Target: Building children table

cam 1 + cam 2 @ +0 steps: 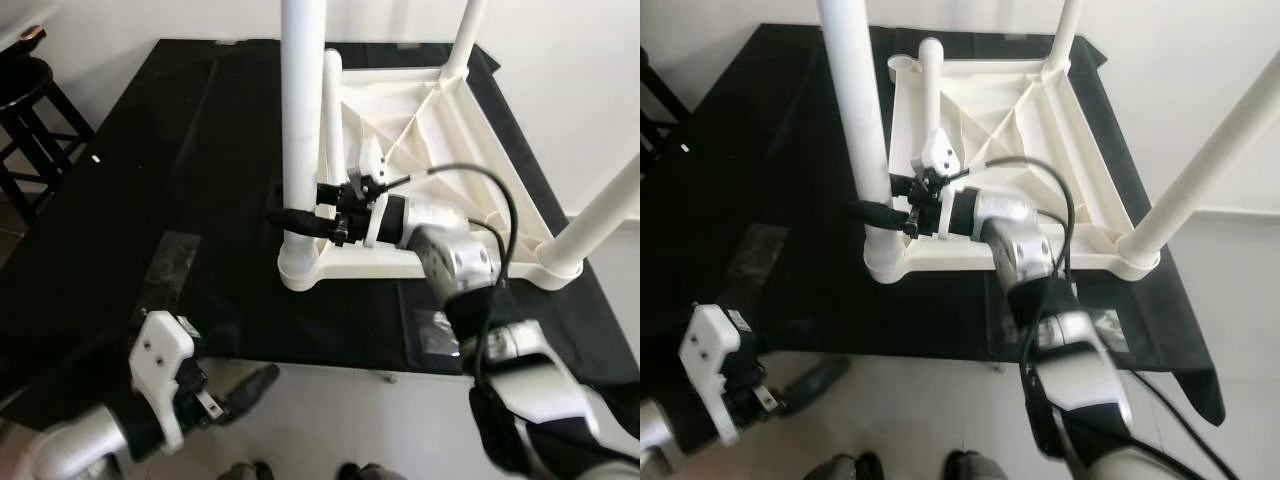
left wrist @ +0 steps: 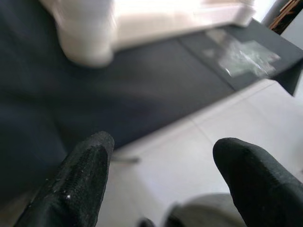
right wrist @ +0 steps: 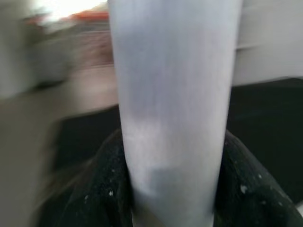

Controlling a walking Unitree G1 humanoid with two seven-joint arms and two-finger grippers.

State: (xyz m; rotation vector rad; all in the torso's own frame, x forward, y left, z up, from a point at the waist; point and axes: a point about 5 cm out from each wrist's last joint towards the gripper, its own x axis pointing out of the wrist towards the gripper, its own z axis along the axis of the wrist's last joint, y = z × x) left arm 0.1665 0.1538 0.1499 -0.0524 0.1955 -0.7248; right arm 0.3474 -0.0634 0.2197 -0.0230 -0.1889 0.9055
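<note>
Four white tube legs stand up from an upturned white plastic table top (image 1: 420,130), which lies on a black cloth (image 1: 150,200) spread over the floor, nearer the cloth's front edge than its back. The underside shows raised ribs crossing to the corners and a round socket at each corner. The right gripper (image 1: 300,218) is clamped on the near left leg (image 1: 300,110), low down just above its socket, one black finger on each side of the tube. The left gripper (image 2: 161,156) hangs over the pale floor (image 1: 330,410) just off the cloth's front edge, its two black fingers (image 2: 80,179) apart and holding nothing. A dark stool (image 1: 30,110) stands beside the cloth's left edge.
</note>
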